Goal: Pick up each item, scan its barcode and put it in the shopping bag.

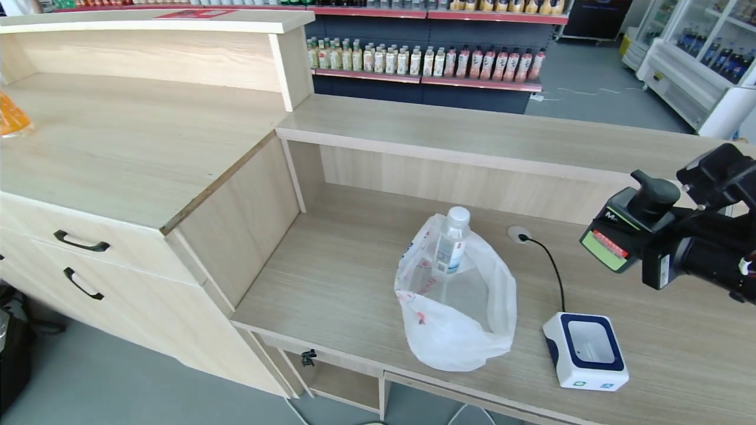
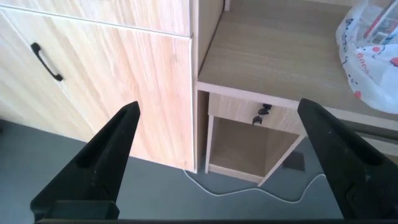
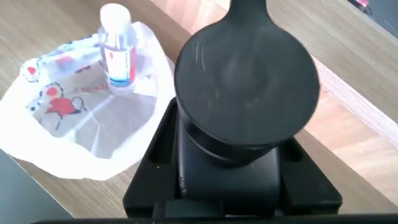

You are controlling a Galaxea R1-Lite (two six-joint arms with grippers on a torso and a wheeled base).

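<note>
Black round-topped item (image 3: pixel 244 87) is being gripped by the right gripper (image 1: pixel 657 251) near the shopping bag (image 1: pixel 455 307). Spread wide and empty, the left gripper (image 2: pixel 219 106) is being shown by its wrist view.

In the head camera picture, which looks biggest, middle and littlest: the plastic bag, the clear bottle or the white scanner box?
1. Shopping bag.
2. Scanner.
3. Clear bottle. The bag's plastic veils its lower part, but it still looks smaller than the scanner.

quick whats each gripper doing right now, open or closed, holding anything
Left gripper: open, empty.
Right gripper: shut on the black boxy item with a round top and green and red label.
</note>
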